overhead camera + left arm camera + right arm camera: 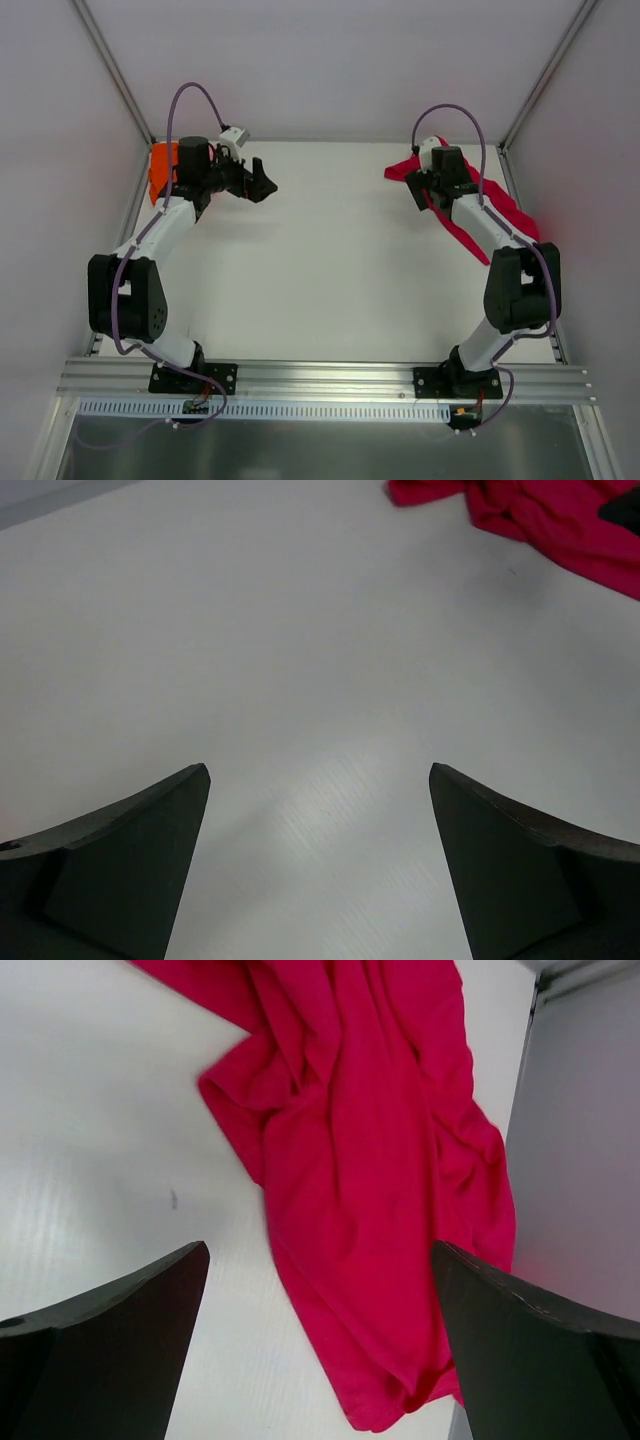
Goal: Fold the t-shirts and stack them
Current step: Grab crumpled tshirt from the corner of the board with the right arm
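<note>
A crimson-red t-shirt (512, 212) lies crumpled at the table's far right, along the right wall. It fills the middle of the right wrist view (370, 1160) and shows at the top right of the left wrist view (545, 515). My right gripper (420, 192) is open and empty, hovering over the red shirt's left part (318, 1250). A bright orange t-shirt (160, 170) sits at the far left corner, partly hidden behind my left arm. My left gripper (265, 187) is open and empty above bare table (318, 770). The pale pink shirt is out of view.
White walls with metal corner posts (115, 75) enclose the white table (330, 260) on three sides. The right wall (580, 1160) stands close beside the red shirt. An aluminium rail (320, 378) runs along the near edge at the arm bases.
</note>
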